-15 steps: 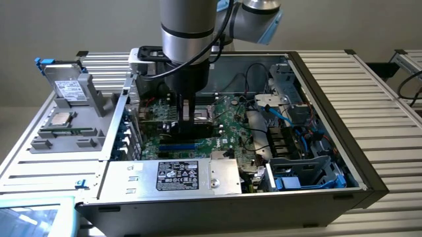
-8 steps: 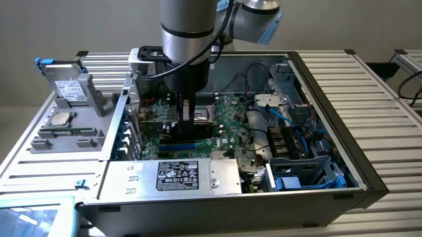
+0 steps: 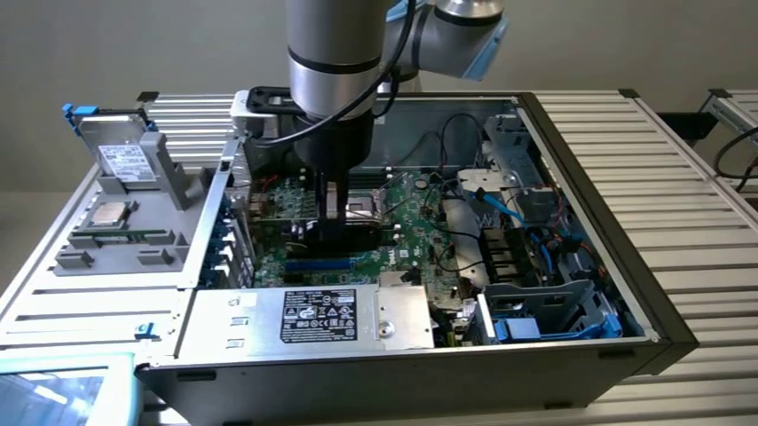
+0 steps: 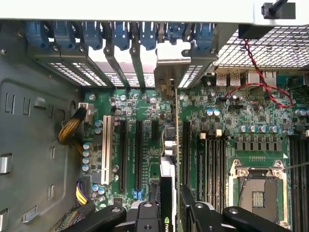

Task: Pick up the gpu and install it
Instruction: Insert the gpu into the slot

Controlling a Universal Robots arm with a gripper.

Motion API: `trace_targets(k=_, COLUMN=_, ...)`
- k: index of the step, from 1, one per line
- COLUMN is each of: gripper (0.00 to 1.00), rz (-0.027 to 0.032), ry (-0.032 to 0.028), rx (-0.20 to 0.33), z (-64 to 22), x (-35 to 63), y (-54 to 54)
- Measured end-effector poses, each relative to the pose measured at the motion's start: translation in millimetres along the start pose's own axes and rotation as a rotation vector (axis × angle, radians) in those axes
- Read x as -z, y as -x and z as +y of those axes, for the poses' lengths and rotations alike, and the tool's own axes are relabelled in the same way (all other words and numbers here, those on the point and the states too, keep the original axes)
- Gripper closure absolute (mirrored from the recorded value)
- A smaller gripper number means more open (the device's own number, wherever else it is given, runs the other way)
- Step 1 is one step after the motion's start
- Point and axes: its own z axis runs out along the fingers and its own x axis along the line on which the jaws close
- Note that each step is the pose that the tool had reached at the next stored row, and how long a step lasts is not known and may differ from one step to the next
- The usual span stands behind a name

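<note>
My gripper (image 3: 343, 213) reaches down inside the open computer case (image 3: 592, 177), over the large green motherboard (image 3: 409, 226). It is opening around the gpu (image 3: 346, 238), whose black block shows just under the fingers. In the wrist view the gpu (image 4: 168, 179) stands on edge between the two black fingers (image 4: 145, 215) of the gripper (image 4: 169, 215). Its silver end bracket (image 4: 166, 79) sits against the rear slot openings under the blue latches (image 4: 140, 34). The card's edge lies along the motherboard (image 4: 227, 121) between two long black expansion slots (image 4: 138, 150). Whether it is seated in a slot I cannot tell.
A silver power supply (image 3: 319, 315) lies along the case's front. Blue cables (image 3: 503, 209) and drive bays (image 3: 556, 302) fill the exterior view's right. A grey fixture (image 3: 130, 204) with parts stands outside on the left. A red wire (image 4: 270, 89), an open CPU socket (image 4: 256, 191) and yellow cables (image 4: 72, 128) surround the slots.
</note>
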Motion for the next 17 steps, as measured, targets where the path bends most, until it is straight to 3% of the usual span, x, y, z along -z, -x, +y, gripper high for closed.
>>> trace_targets(k=17, gripper=0.72, rz=-0.0002, ry=0.0000, rx=-0.004, z=4.7, x=-11.2, y=0.3)
